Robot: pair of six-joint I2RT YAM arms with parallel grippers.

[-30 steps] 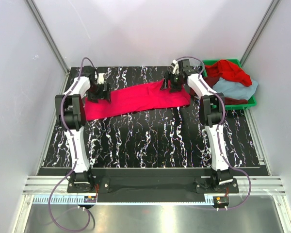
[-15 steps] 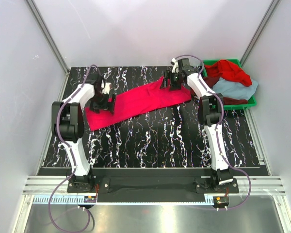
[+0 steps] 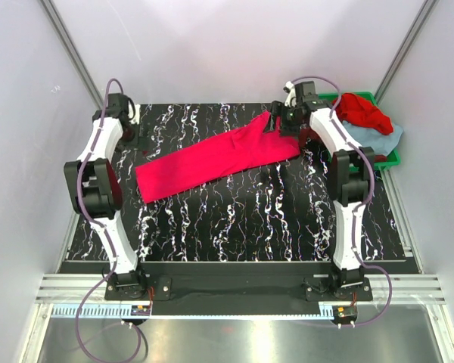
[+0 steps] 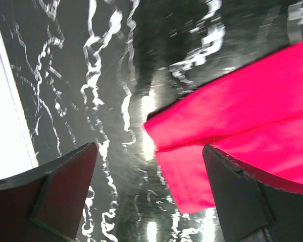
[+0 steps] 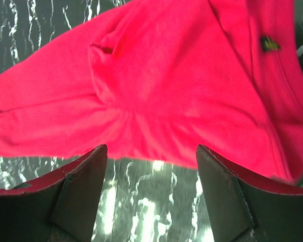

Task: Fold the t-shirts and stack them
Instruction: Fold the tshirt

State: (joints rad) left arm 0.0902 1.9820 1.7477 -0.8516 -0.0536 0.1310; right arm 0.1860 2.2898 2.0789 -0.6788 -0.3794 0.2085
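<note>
Between my two end effectors the crimson-pink t-shirt (image 3: 212,157) lies as a long doubled strip, slanted across the counter (image 3: 234,219). A second ago I had both down on its ends. Now my left end effector (image 3: 129,130) has swung off to the far left, clear of the cloth, and my right end effector (image 3: 281,125) hovers over the other end, both with fingers apart and empty. I judge the lengthwise fold released and the crosswise folds still due. Right of my right end effector, a green bin (image 3: 393,157) holds a red t-shirt (image 3: 361,110) and a blue-grey t-shirt (image 3: 378,140). The counter is black with white veins; plain white walls (image 3: 212,53) enclose it.
</note>
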